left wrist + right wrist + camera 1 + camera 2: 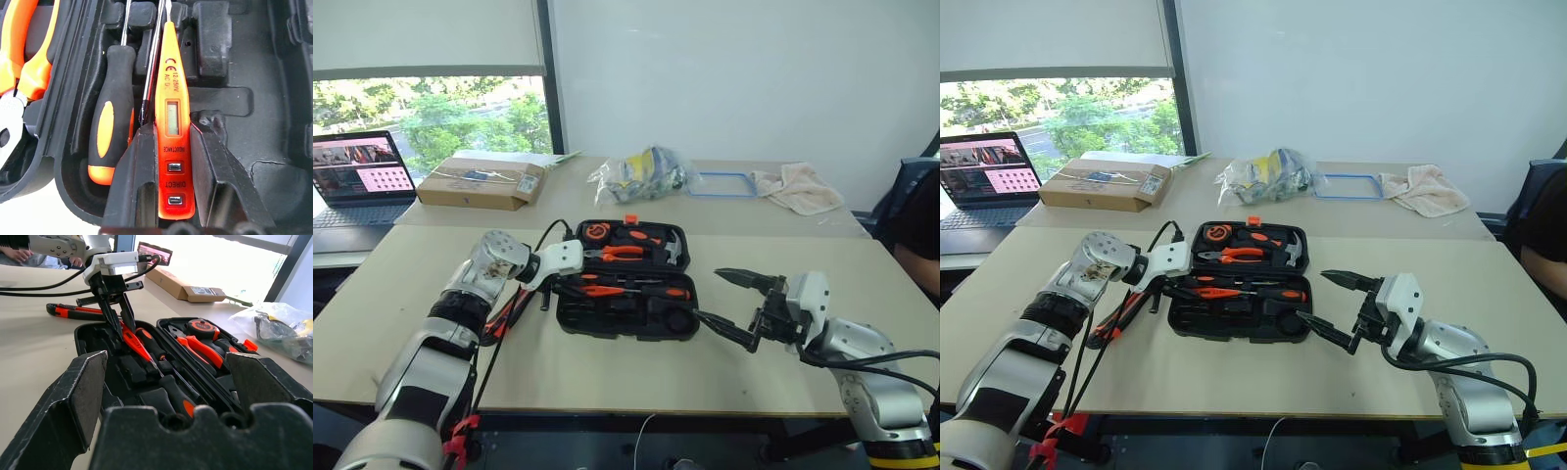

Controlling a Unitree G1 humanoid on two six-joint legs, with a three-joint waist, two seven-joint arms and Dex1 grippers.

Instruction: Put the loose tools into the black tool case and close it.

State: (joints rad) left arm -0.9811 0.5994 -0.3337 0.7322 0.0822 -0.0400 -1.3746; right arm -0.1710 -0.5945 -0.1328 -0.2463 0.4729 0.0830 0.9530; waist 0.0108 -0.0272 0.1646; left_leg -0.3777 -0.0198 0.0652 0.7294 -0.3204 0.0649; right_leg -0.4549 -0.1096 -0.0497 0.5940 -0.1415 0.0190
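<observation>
Your left gripper (173, 161) clenched on the slim orange tester screwdriver (172, 107) over the open black tool case's (626, 318) left edge, utility knife (73, 312) on bare table (401, 294) just left, your right gripper (736, 308) released, at the case's right edge.

A flat brown cardboard box (481, 183) lies on the far table beside an open laptop (360, 178). Farther right sit a crumpled plastic bag (640, 175), a blue-rimmed tray (720, 184) and a beige cloth (798, 187).
</observation>
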